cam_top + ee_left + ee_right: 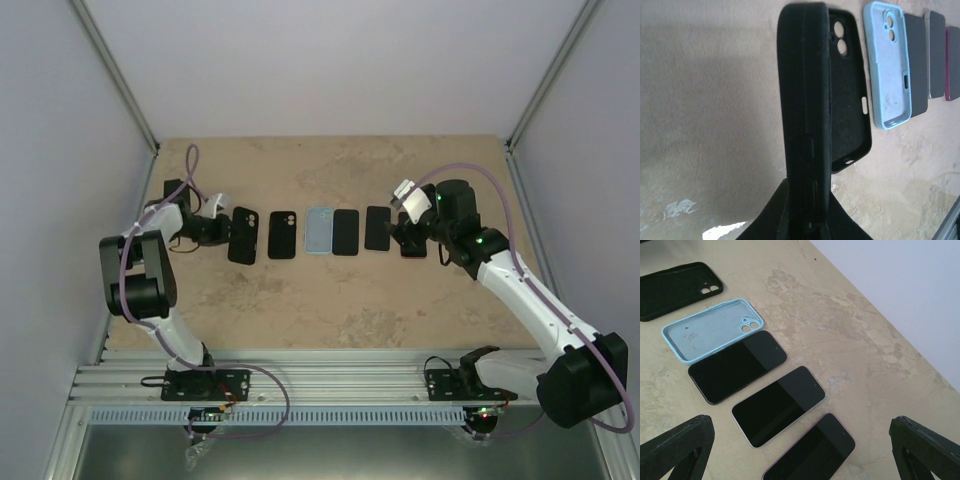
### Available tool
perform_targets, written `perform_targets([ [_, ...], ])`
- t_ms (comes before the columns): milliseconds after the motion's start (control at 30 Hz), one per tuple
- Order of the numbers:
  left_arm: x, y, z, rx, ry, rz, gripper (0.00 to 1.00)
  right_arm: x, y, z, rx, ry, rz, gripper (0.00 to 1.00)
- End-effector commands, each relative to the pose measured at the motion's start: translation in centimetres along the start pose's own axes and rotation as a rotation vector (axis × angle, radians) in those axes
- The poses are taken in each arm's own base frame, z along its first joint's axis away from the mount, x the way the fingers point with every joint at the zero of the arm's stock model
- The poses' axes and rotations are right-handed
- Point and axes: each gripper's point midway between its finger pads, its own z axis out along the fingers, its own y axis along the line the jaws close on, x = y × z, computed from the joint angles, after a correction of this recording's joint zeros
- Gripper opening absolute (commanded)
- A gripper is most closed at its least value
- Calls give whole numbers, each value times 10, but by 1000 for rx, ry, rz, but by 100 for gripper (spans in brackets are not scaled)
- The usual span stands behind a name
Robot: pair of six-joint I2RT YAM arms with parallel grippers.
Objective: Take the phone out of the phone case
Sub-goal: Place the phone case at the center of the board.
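My left gripper (pixel 222 232) is shut on the long edge of a black phone case (pixel 805 100), which is held broad face up above the table; its side buttons face the left wrist camera. I cannot tell whether a phone sits inside it. The same black case (pixel 242 236) shows at the left end of the row in the top view. My right gripper (pixel 802 455) hangs open over a phone with a pink rim (pixel 812 452), its fingertips (pixel 675 450) wide apart and touching nothing. From above, the right gripper (pixel 408 238) is at the row's right end.
A row lies across the table: an empty black case (pixel 282 235), an empty light blue case (pixel 319 232), a bare black phone (pixel 345 232) and a silver-edged phone (pixel 377 228). Grey walls enclose the table (pixel 330 300) on three sides.
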Motion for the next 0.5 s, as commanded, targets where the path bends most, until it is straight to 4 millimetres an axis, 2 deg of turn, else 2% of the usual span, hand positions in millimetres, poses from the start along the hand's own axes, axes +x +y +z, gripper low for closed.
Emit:
perform_targets([
  [0,-4,-1,7,59,9,28,0,6,5,5,-30,15,23,98],
  [467,-15,17,34,114,30,-43,0,9,8,12,-54,33,24,98],
])
